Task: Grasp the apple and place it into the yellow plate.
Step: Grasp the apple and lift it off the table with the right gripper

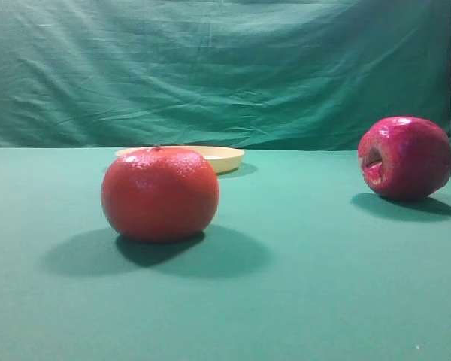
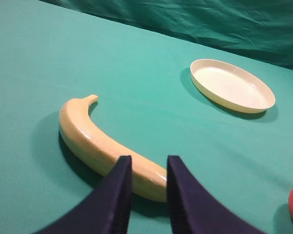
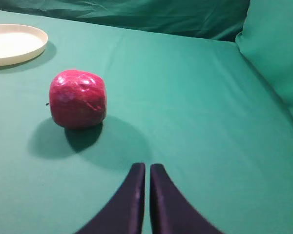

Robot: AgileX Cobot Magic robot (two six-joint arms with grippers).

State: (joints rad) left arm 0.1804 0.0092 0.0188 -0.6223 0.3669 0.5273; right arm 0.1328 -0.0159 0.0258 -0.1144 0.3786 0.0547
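We see the glossy pink-red round apple (image 3: 77,99) lying left of centre in the right wrist view, on the green cloth-covered table (image 3: 195,112) (tipped on its side), well apart from the shallow cream-yellow round plate (image 3: 14,44) at upper left. Our right gripper (image 3: 147,178) shows 2 jaws nearly touching, holding nothing. Our left gripper (image 2: 149,187) stands narrowly parted over a pale yellow curved banana (image 2: 95,141).

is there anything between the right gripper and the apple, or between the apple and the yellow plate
Nothing visible. In the right wrist view, only bare green cloth lies between the right gripper and the apple, and between the apple and the yellow plate. The orange-red fruit sits in front of the plate, off that line.
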